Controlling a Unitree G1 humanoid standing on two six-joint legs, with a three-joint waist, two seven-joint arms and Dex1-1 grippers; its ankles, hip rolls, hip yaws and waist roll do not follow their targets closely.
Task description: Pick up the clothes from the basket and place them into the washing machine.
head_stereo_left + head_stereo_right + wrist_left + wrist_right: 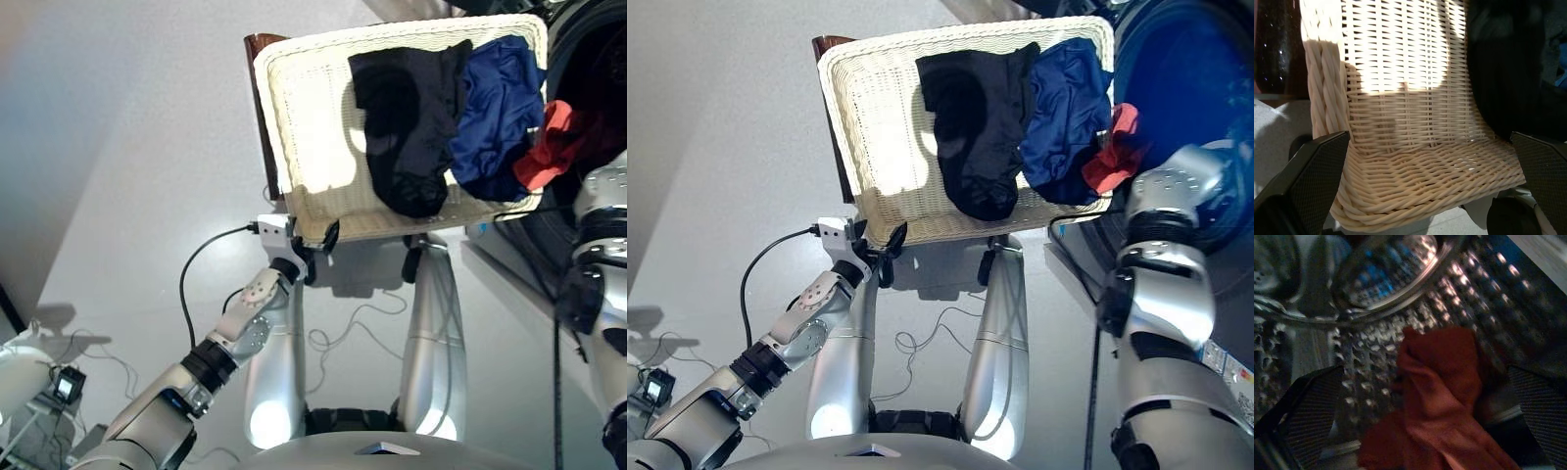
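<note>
**Three garments sighted: two on the basket, one at the drum**

I find the cream wicker basket (304, 117) raised in front of the head camera, its woven floor tilted toward me. The black garment (407, 127) lies across the middle of the weave and reaches down to the near rim. The navy blue garment (500, 113) lies just beside it, toward my right arm, the two touching where they meet.

The coral-red garment (1114, 149) sits at the basket's right edge, against the navy one, at the mouth of the washing machine (1205, 88). From the right wrist camera I see the same red cloth (1442, 401) bunched between the fingers with the perforated steel drum (1371, 352) directly behind it. The right gripper (1425, 431) has its fingers spread wide on either side of the cloth; I cannot tell whether the cloth touches either finger. In the head views the right gripper itself is hidden behind the forearm.

The left gripper (321, 245) is at the basket's near corner, by the rim. The left wrist camera shows its two fingers (1317, 171) standing wide apart, the braided rim between them and no contact that I can confirm.

A dark brown object (257, 49) shows behind the basket's far left corner. Cables (343, 338) lie on the grey floor (127, 147) below.
</note>
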